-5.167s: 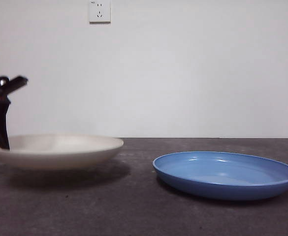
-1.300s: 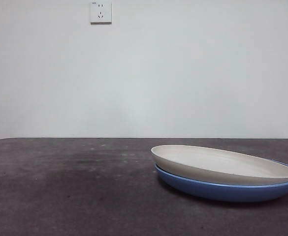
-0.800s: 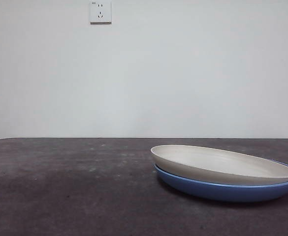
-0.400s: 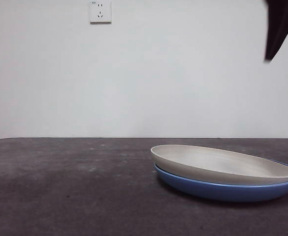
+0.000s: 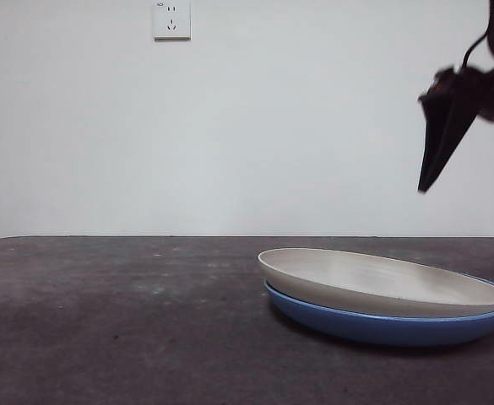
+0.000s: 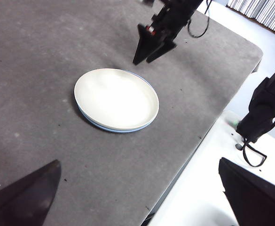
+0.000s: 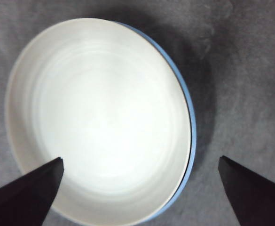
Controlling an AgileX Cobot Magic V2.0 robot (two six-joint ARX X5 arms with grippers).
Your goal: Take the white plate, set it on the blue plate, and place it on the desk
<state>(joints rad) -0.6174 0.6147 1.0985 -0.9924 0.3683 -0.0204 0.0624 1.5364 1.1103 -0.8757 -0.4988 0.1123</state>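
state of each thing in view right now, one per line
white plate: nested in the blue plate, tilted, not held
blue plate: flat on the desk, holding the white plate
desk: bearing the stacked plates
right claw: open, in the air above the plates, touching nothing
left claw: open, high and away from the plates, holding nothing
wall socket: nothing plugged in

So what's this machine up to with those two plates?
The white plate is already stacked on the blue plate on the dark desk. The right end effector hangs above the stack with its jaws open, holding nothing. The left end effector waits high and apart, also open.
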